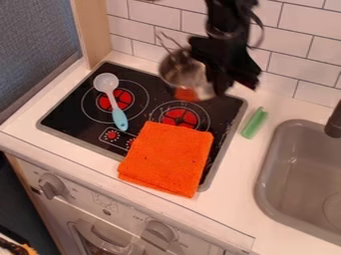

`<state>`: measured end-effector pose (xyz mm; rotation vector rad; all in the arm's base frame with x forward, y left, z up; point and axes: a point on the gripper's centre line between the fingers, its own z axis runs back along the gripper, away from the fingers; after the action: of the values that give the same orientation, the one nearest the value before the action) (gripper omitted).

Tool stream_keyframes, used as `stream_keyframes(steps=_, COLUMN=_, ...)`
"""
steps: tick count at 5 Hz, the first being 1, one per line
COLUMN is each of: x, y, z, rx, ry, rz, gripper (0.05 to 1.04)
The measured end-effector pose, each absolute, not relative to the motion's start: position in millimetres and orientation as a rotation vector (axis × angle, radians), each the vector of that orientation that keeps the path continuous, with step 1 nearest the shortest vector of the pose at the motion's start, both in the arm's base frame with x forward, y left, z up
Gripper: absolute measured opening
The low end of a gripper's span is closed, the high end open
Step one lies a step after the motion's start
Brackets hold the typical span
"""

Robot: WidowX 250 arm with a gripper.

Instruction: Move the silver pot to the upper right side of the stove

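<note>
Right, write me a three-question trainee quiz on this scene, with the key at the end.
1. True or false: the towel overlaps the front edge of the stove.
2. What lies on the counter between the stove and the sink? a) the spoon b) the green piece c) the towel
3. Name the metal thing beside the end effector.

Key: 1 true; 2 b; 3 the pot.

The shiny silver pot (177, 72), partly hidden, shows at the black stove's (70, 115) back edge, handle toward the wall.
</note>
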<state>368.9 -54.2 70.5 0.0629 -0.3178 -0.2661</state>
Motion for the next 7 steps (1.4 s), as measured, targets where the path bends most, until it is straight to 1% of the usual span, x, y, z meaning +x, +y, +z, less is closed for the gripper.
stream_keyframes(steps=1, x=376.7, y=-63.9, z=44.3, rx=0.052, ry=-0.265, rz=-0.285, gripper=0.077)
stream_keyframes(steps=2, x=382.0, y=-70.4, z=24.9, rx=0.02, ry=-0.24, rz=-0.298, gripper=0.118)
stream_keyframes(steps=3, x=384.0, y=-73.1, z=17.9, rx=0.012, ry=-0.204, rz=-0.312, gripper=0.285)
stream_keyframes(steps=4, x=381.4, y=-68.1, z=12.2, rx=0.011, ry=-0.209, rz=-0.269, gripper=0.596)
stream_keyframes(steps=5, x=380.2, y=-63.6, z=13.6, rx=0.001, ry=-0.219, rz=-0.245, gripper=0.887)
stream_keyframes(steps=6, x=376.0, y=-56.6, z=15.9, rx=-0.017, ry=-0.221, rz=-0.215, gripper=1.011)
stream_keyframes(steps=7, x=374.0, y=-56.1, z=33.6, rx=-0.032, ry=-0.259, rz=-0.202, gripper=1.007)
